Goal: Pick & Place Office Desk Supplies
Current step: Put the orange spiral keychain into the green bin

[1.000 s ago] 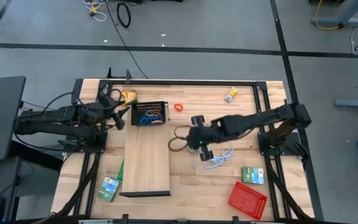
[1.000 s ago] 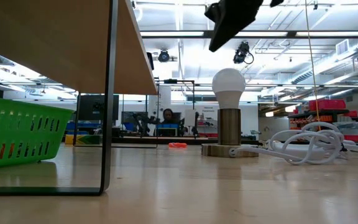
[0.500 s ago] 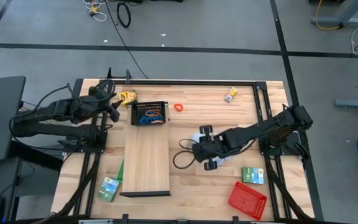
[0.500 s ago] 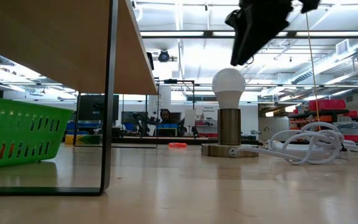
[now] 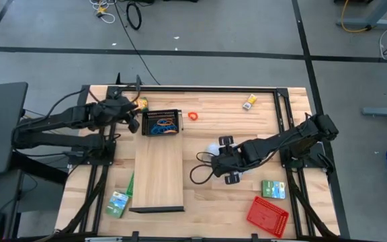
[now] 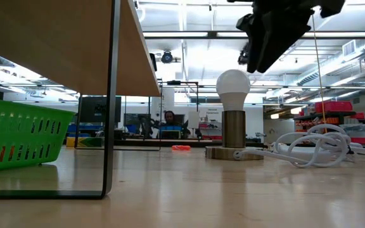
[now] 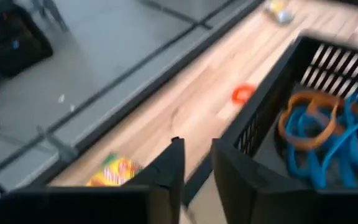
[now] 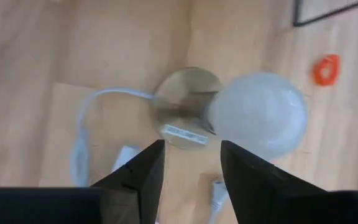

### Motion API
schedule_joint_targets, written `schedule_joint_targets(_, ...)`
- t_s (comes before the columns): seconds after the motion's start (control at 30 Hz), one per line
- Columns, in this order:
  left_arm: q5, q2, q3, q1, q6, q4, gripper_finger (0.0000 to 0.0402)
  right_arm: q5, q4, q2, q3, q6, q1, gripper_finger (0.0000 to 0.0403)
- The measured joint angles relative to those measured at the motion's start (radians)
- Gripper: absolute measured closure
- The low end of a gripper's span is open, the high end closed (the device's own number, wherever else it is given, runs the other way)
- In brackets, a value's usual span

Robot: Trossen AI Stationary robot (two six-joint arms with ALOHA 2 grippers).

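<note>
Grey workshop floor surrounds a pale wooden table (image 5: pixel 207 101), on which everything is laid out. Largest on it is a long wooden board (image 5: pixel 158 176), raised on a dark frame, presumably to serve as a shelf. At its far end a black mesh tray (image 5: pixel 161 123) is set, and blue and orange loops (image 7: pixel 319 134) are seen lying tangled inside, so it is judged to be the drop-off point. A red mesh tray (image 5: pixel 267 216) lies near the right front corner, its contents not discernible; a green basket (image 6: pixel 18 136) sits under the board in the low view.

The left gripper (image 7: pixel 196 163) is held just beside the black tray's outer wall, its fingers set narrowly apart with nothing between them, probably for reaching the yellow-green packet (image 5: pixel 140 104) close by. The right gripper (image 8: pixel 190 163) is poised above a lamp with a white bulb (image 8: pixel 260 121) on a round base, fingers partly open and empty; a white cable (image 6: pixel 315 149) trails from the lamp.

Smaller supplies remain loose: a green card box (image 5: pixel 273 189) near the red tray, another (image 5: pixel 117 203) at the left front, an orange loop (image 5: pixel 193 116) beside the black tray, and a small yellow item (image 5: pixel 249 102) at the far edge.
</note>
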Motion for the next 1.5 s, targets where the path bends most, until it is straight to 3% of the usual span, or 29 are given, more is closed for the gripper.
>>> schedule_joint_targets(0.17, 0.039, 0.001, 0.062, -0.002, 0.074, 0.081, 0.0373, 0.078, -0.011, 0.000, 0.000, 0.012, 0.000, 0.0271)
schedule_joint_targets(0.27, 0.143, 0.001, 0.085, -0.002, 0.094, 0.140, 0.0395, 0.064, 0.065, 0.000, -0.018, -0.030, 0.003, 0.0341)
schedule_joint_targets(0.33, 0.212, 0.004, 0.085, -0.002, 0.101, 0.178, 0.0396, -0.017, 0.129, 0.000, -0.054, -0.079, 0.005, 0.0385)
schedule_joint_targets(0.43, 0.286, 0.023, 0.085, -0.003, 0.103, 0.221, 0.0397, -0.114, 0.199, -0.001, -0.118, -0.096, 0.011, 0.0392)
schedule_joint_targets(0.7, 0.373, 0.094, 0.085, -0.004, 0.156, 0.359, 0.0398, -0.160, 0.275, -0.002, -0.234, -0.041, 0.036, 0.0400)
schedule_joint_targets(0.97, 0.410, 0.174, 0.084, 0.001, 0.210, 0.468, 0.0399, 0.069, 0.235, -0.002, -0.273, 0.050, 0.013, 0.0401)
schedule_joint_targets(1.1, 0.436, 0.251, 0.136, 0.033, 0.224, 0.403, 0.0400, 0.189, 0.128, -0.028, -0.242, 0.093, -0.007, 0.0402)
schedule_joint_targets(1.3, 0.548, 0.494, 0.336, 0.093, 0.282, 0.233, 0.0400, 0.281, 0.088, -0.137, -0.222, 0.122, -0.013, 0.0402)
schedule_joint_targets(1.5, 0.761, 0.784, 0.534, 0.142, 0.329, 0.143, 0.0400, 0.318, 0.029, -0.226, -0.222, 0.161, -0.001, 0.0402)
